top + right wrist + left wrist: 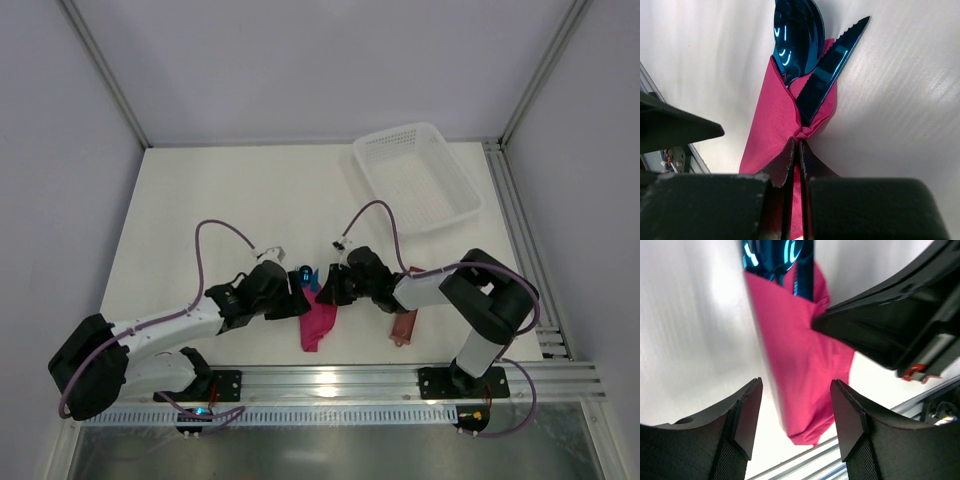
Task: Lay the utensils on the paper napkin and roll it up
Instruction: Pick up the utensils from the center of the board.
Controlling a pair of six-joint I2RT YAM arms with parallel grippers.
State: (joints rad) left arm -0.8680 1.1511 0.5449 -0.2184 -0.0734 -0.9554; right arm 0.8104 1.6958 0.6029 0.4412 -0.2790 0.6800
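Note:
The magenta paper napkin (318, 322) lies folded over the blue utensils (307, 277) between my two grippers. In the right wrist view a round spoon (797, 35) and a serrated knife (832, 65) stick out of the napkin (772, 130) at its far end. My right gripper (800, 137) is shut, pinching a bunched fold of the napkin at its tips. My left gripper (796, 415) stands open just over the napkin's (800, 355) near end, its pads apart from the paper. The utensils' blue tips (775, 260) show at the top of that view, and their handles are hidden inside the napkin.
A reddish-brown oblong sleeve (404, 322) lies right of the napkin near the front rail. A white mesh basket (415, 178) stands at the back right. The right gripper's black body (890, 325) sits close beside the left fingers. The table's metal front edge (330, 380) is just in front of the napkin.

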